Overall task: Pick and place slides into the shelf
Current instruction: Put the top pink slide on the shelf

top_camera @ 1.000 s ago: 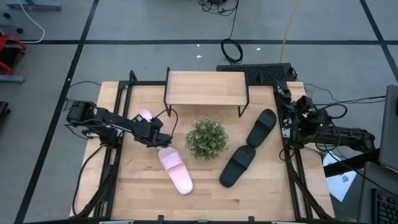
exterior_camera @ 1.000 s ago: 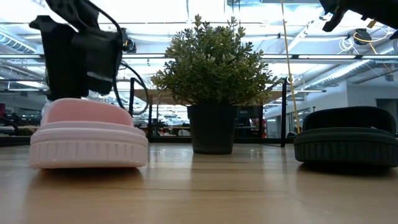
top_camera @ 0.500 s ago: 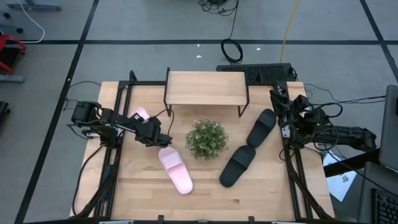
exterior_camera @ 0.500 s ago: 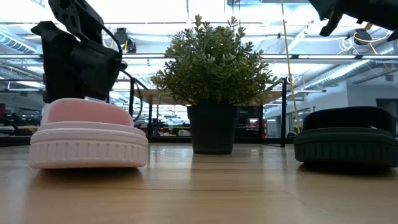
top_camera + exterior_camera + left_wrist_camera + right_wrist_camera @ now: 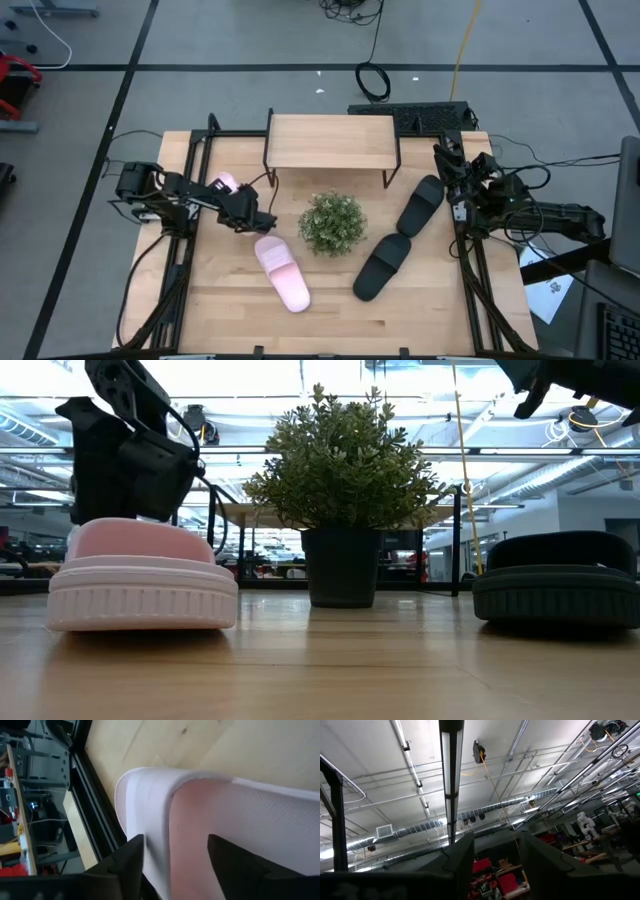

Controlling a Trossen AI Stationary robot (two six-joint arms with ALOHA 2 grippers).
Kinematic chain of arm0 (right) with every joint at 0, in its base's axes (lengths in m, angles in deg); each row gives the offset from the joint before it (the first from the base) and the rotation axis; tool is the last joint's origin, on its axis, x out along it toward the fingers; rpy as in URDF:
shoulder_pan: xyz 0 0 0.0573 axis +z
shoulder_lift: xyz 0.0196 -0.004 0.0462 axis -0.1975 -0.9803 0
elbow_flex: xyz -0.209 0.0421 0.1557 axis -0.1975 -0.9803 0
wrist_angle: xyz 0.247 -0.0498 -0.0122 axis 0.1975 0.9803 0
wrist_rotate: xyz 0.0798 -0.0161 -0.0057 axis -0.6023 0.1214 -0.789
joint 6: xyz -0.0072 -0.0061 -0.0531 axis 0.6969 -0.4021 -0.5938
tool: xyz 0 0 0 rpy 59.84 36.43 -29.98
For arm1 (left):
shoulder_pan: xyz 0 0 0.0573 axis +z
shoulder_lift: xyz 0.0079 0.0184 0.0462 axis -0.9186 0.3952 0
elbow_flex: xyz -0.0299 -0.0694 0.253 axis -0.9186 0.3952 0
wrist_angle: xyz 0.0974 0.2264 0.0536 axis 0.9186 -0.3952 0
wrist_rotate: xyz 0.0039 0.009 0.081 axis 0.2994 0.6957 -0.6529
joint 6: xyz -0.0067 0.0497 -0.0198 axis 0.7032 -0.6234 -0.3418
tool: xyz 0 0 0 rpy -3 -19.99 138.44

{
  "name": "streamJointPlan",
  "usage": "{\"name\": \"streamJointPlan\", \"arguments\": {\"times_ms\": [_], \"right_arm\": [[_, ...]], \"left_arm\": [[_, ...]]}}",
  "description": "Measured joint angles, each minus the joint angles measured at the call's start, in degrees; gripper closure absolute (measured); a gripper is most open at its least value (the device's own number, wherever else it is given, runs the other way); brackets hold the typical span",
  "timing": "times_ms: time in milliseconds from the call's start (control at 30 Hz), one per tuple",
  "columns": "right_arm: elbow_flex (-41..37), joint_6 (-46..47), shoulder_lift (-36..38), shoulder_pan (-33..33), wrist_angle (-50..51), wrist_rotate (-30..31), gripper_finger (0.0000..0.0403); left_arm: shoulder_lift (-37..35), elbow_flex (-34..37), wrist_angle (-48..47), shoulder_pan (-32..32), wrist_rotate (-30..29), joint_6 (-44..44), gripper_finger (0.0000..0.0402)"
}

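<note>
Pale wood counter (image 5: 330, 300): at its left the left claw (image 5: 262, 222) straddles a pink slide's strap (image 5: 200, 820), fingers apart, not clamped; another pink slide (image 5: 232, 185) in front; shelf (image 5: 330, 141) at rear; black slides (image 5: 400, 237); right claw (image 5: 452, 180) raised, fingers parted, empty.

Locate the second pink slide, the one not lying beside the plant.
In the high view the second pink slide sits on the table's left side, left of the shelf, mostly hidden under the left gripper, whose fingers straddle it in the left wrist view.
</note>
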Motion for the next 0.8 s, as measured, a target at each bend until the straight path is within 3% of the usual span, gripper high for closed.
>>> {"name": "streamJointPlan", "arguments": {"times_ms": [533,800], "right_arm": [[0.0,0.1,0.0,0.0,0.0,-0.1,0.0255],[0.0,0.1,0.0,0.0,0.0,-0.1,0.0255]], "left_arm": [[0.0,0.0,0.7,2.6,-1.3,-1.8,0.0391],[0.0,-0.8,-2.6,2.4,0.9,-2.0,0.0398]]}}
